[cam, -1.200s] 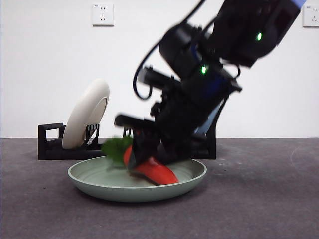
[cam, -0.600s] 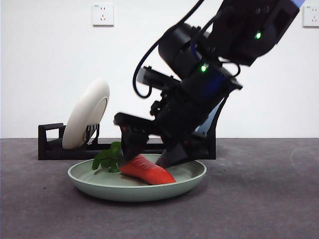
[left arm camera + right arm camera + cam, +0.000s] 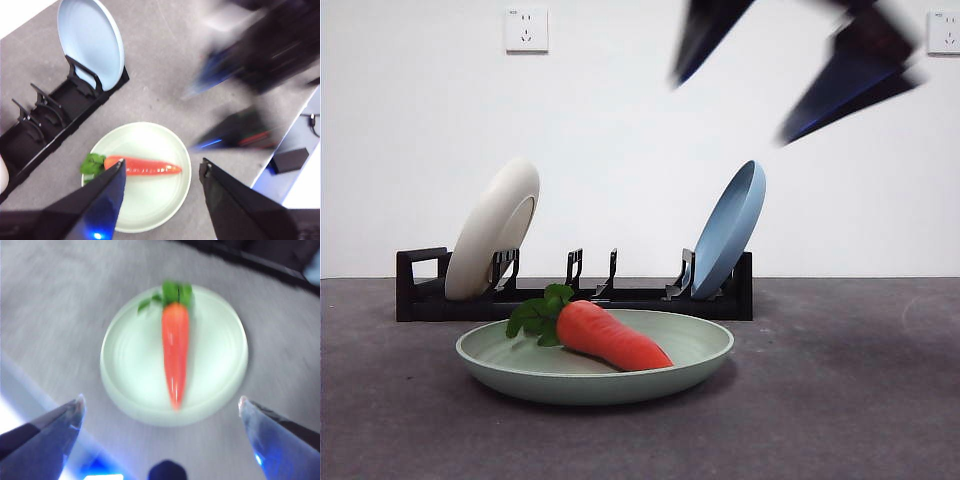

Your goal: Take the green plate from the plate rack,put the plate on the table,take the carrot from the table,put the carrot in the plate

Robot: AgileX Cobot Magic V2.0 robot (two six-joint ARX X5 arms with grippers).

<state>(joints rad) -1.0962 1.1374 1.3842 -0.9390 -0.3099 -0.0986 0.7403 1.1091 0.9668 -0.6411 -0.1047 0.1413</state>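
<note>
Glossy smooth carrot (image 3: pixel 613 338), matte green plate (image 3: pixel 705 352), mottled matte table (image 3: pixel 840 400)

From the front view we look level across the table (image 3: pixel 880 400) at about its own height, close to the green plate (image 3: pixel 595 375), facing the plate rack (image 3: pixel 575 298) and the white wall behind it. From the left wrist we look steeply down from high above, taking in the whole plate (image 3: pixel 150 200), the carrot (image 3: pixel 145 166) and the rack (image 3: pixel 55 125). From the right wrist we look down at a slant, blurred. All three views share the plate (image 3: pixel 175 357) and the carrot (image 3: pixel 175 355) lying in it.
</note>
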